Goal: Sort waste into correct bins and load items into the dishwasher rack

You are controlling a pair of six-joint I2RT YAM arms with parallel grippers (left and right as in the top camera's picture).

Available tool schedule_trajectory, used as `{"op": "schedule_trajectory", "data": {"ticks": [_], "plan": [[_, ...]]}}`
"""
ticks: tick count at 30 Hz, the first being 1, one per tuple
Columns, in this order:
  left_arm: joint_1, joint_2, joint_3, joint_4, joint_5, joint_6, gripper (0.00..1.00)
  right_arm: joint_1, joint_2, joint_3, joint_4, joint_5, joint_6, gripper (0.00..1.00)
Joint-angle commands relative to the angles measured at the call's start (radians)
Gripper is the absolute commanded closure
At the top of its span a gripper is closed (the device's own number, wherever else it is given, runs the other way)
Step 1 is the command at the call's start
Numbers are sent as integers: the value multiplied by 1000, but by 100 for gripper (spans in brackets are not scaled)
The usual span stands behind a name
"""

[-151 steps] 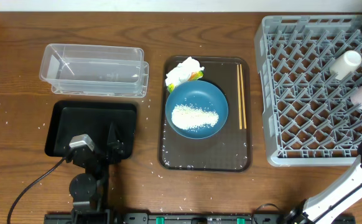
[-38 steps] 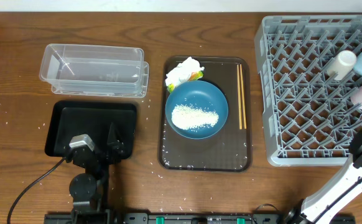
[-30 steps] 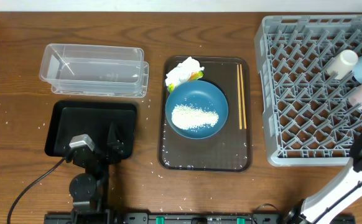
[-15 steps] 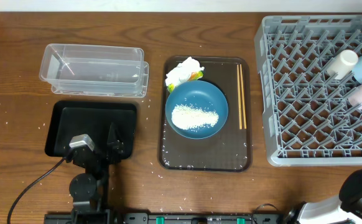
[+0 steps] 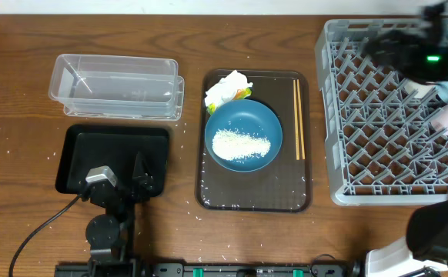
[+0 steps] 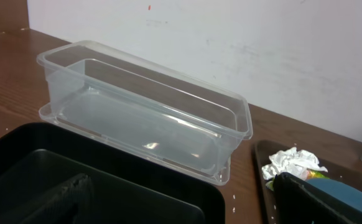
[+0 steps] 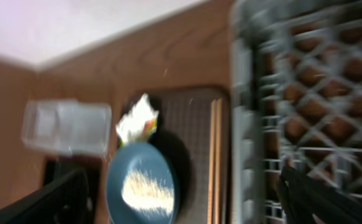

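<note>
Just below the wide-spread right gripper (image 7: 187, 196) lies the dishwasher rack (image 7: 305, 93).

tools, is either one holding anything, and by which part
Nothing is held. The right tool is open over the rack, the left tool open over the black tray; both are empty.

The wide dark blue bowl (image 5: 243, 131) sits upright with a patch of white rice (image 5: 239, 146) inside. A crumpled napkin (image 5: 225, 85) and a yellow-green wrapper (image 5: 242, 94) touch its far rim. The chopsticks (image 5: 298, 119) lie side by side just to its right. The clear tub (image 5: 116, 96) and black tray (image 5: 78, 154) stand to the left, and the grey rack (image 5: 378, 196) to the right.
</note>
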Motion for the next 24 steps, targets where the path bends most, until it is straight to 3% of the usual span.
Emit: {"op": "schedule_trajectory", "data": {"ticks": [1,4,8,11,17,21,24], "plan": [[-4,-6,-23,-32,-11,17,5,150,6,-10,-10,202,-66,5],[-4,-6,-23,-32,-11,17,5,272,6,-10,16,329,-66,3],[-4,-6,-23,-32,-11,17,5,381,8,-10,93,349,-64,3],[-4,-6,-23,-32,-11,17,5,444,19,-10,115,471,29,3],[-4,-6,-23,-32,-11,17,5,534,117,-10,115,701,238,51],[-4,-6,-23,-32,-11,17,5,569,224,-10,126,738,297,62],[-4,-6,-23,-32,-11,17,5,586,309,-10,126,814,358,62]]}}
